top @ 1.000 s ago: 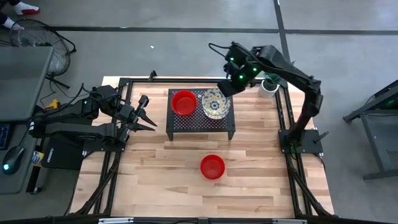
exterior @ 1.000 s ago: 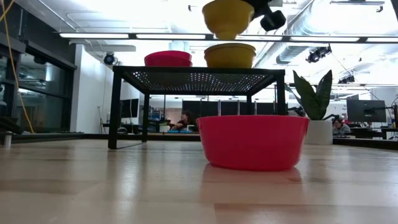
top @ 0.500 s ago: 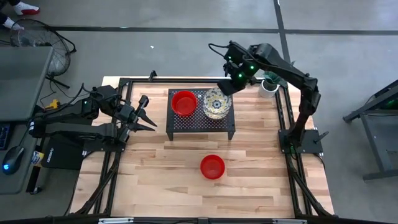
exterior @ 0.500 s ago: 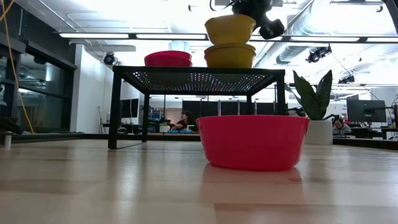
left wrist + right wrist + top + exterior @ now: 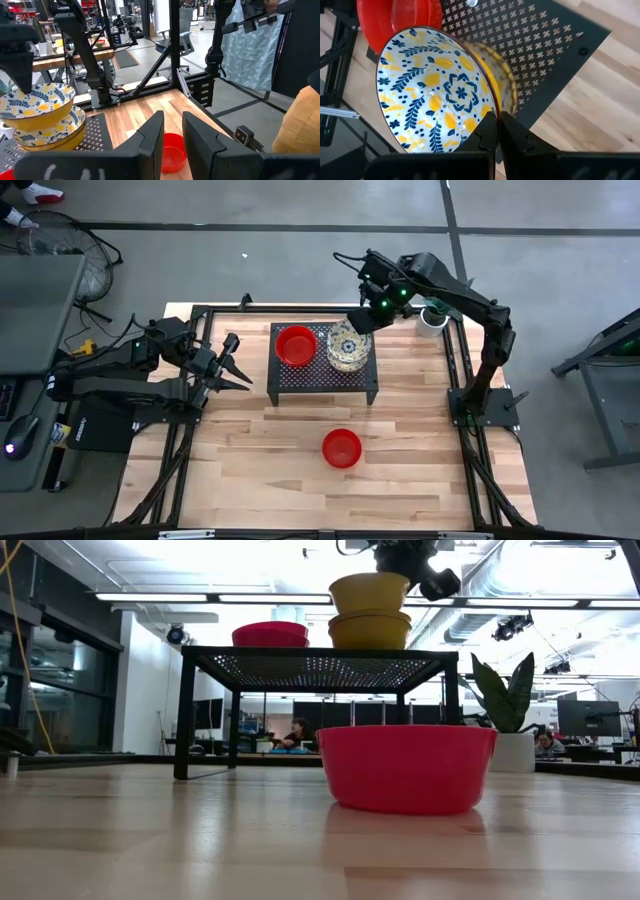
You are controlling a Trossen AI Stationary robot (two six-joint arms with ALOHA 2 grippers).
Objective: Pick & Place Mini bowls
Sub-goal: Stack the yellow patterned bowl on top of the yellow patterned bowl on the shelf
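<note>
1. Workshop floor, grey concrete; pale wood counter point(image 5: 400, 480) with a black perforated rack point(image 5: 322, 370) set toward its far side. A small white pot with a green plant point(image 5: 510, 710) stands at the far right corner.

2. Right gripper point(image 5: 362, 323) is over the rack's right half, jaws pinched nearly shut on the rim of a floral bowl point(image 5: 432, 92). The wrist view shows the rim caught between the two fingers.

3. That bowl is going down onto a second floral bowl point(image 5: 369, 630) already on the rack. In the low view the two look nested or nearly so; I cannot tell whether the held one is fully seated.

4. Red bowls point(image 5: 296, 345) sit on the rack's left half; from the low view it looks like a stack of two. One more red bowl point(image 5: 342, 448) rests alone on the bare counter, well in front of the rack.

5. Left gripper point(image 5: 228, 365) waits off the rack's left side, jaws parted, holding nothing.

6. Step in hand, by my reading: placing the floral bowl on its stack.

7. Next move likely calls for a small settle downward, opening the jaws, then lifting clear without dragging the rim. The lone red bowl remains to be fetched.
</note>
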